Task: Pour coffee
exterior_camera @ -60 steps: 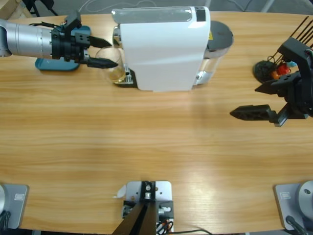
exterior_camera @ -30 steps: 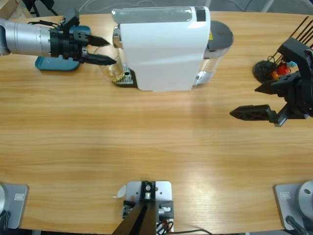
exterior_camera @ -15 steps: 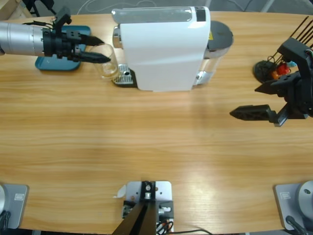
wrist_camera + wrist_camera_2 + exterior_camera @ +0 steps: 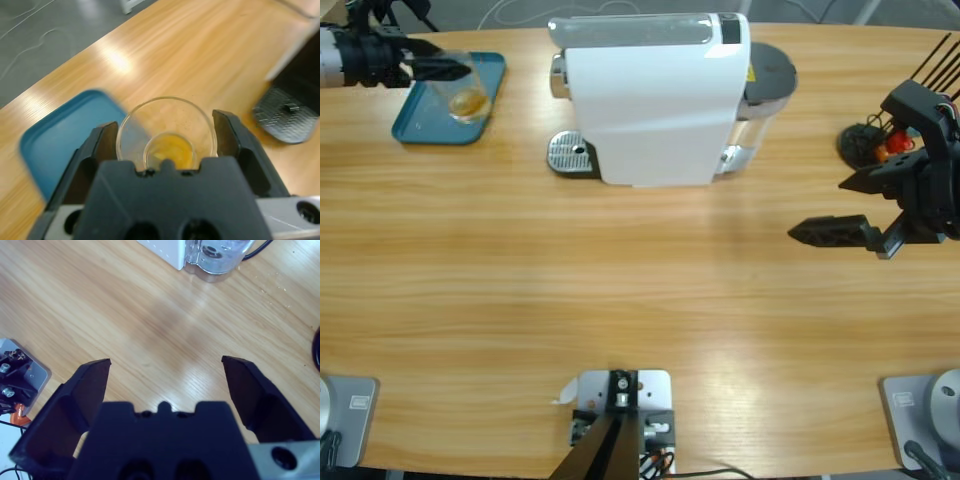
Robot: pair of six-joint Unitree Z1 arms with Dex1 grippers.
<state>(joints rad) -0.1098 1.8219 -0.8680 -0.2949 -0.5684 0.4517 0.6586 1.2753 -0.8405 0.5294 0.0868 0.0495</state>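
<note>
Altogether, one clear glass cup (image 4: 466, 92) was on view, clamped between the two black jaws of the left end effector (image 4: 446, 68) at the far left corner of the bench (image 4: 640, 310). The cup sat over the single teal tray (image 4: 430, 125); whether its base touched the tray could not be told. At its bottom lay the coffee (image 4: 468, 102), one shallow amber pool; the left wrist view showed the same pool (image 4: 170, 151) through the round rim of the cup (image 4: 167, 131), with one jaw pressed against each side of the glass by the left end effector (image 4: 167, 137). The tray (image 4: 65, 135) spread beneath and to one side there.

One white coffee machine (image 4: 655, 100) stood at the far middle of the bench, well apart from the cup. Its one round metal drip grate (image 4: 570, 153) jutted out on the tray side and carried nothing. A clear water tank (image 4: 765, 95) with a grey lid sat against the machine's other side.

The right end effector (image 4: 845, 205) hung above bare wood near the right edge, jaws spread wide with nothing between them. In its wrist view the right end effector (image 4: 165, 367) looked down on the bench (image 4: 125, 315), with the base of the tank (image 4: 215, 255) at the top edge. Just behind that arm stood one black wire rack (image 4: 880, 135) holding some small orange and red capsules; their count could not be made out.
</note>
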